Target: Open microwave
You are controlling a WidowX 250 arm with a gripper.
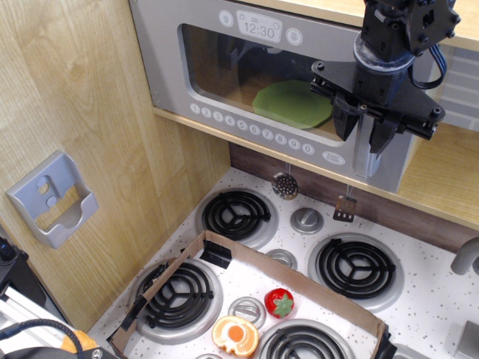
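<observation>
The grey toy microwave [224, 67] sits on a wooden shelf above the stove with its window door closed. Its clock face [259, 30] reads 12:30, and a row of white round buttons [251, 127] runs along the door's lower edge. A green plate [292, 103] shows through the window. The silver vertical handle [364, 161] is at the door's right end. My black gripper [364, 134] hangs in front of the handle. Its fingers [346, 123] stand on either side of the handle and are drawn in close against it.
Below is a white toy stove with several black coil burners [237, 213]. A cardboard tray [299, 280] holds a toy strawberry [280, 302] and an orange half [236, 334]. A slotted spoon [284, 185] and a spatula [345, 209] hang under the shelf. A grey holder [52, 198] is on the left wall.
</observation>
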